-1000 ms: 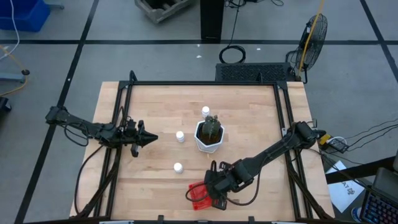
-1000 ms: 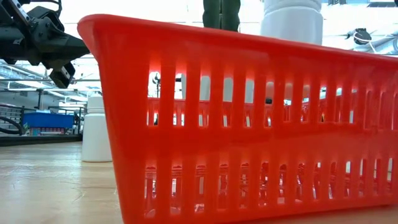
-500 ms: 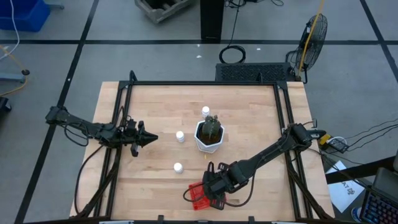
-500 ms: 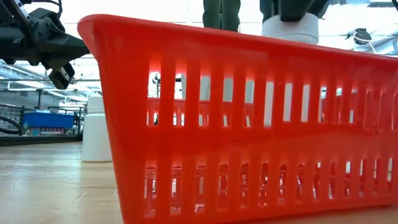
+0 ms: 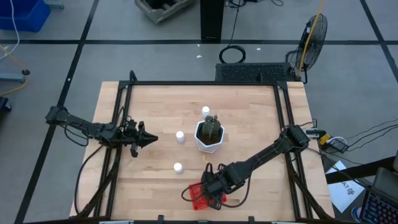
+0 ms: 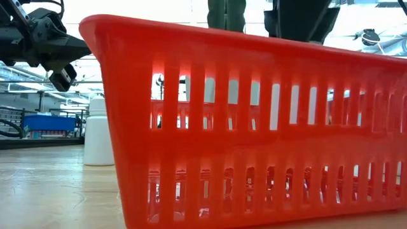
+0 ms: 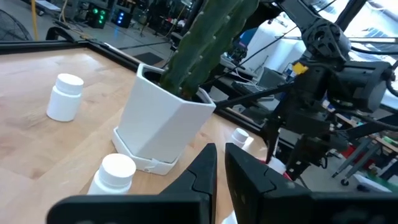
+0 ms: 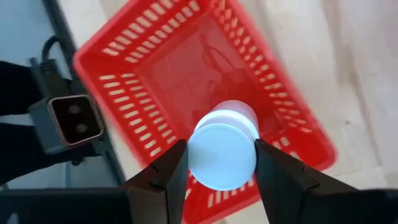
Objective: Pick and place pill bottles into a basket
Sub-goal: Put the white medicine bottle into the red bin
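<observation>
Looks like a robotics lab or workshop. Framed wooden tabletop (image 5: 249, 134) on grey taped floor (image 5: 155, 59), with standing fan (image 5: 313, 32), loose cables (image 5: 231, 55), lit equipment racks (image 7: 109, 14) behind.

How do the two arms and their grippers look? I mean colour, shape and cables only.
Both arms are dark, almost black, thin and jointed, with black cables looping alongside them. The left gripper ends in two pointed dark fingers that taper to a tip. The right gripper has two flat, dark fingers with angular edges. No markings are readable.
</observation>
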Robot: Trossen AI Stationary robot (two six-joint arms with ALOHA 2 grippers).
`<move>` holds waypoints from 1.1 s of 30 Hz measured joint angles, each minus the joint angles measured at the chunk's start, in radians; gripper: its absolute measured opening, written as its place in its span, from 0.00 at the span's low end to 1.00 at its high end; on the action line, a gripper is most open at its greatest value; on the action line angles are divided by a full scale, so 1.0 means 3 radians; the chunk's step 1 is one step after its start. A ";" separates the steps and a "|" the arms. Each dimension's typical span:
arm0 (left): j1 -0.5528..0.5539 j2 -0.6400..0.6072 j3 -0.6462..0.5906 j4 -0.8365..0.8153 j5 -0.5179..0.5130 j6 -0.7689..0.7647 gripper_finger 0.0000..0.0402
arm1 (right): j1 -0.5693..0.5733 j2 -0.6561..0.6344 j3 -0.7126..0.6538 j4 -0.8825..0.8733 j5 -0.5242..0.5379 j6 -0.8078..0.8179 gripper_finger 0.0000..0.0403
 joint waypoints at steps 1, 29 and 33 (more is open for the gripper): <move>0.0001 0.0000 0.0000 -0.0001 0.0001 0.0000 0.09 | -0.0014 0.0002 0.0000 -0.0034 0.0007 0.0009 0.36; 0.0000 0.0000 0.0000 -0.0003 0.0002 0.0001 0.09 | -0.0106 0.0003 -0.0001 0.0030 -0.0018 -0.0053 0.38; 0.0000 0.0000 0.0000 -0.0003 0.0002 0.0001 0.09 | -0.0106 0.0003 -0.0001 0.0036 -0.0021 -0.0059 0.38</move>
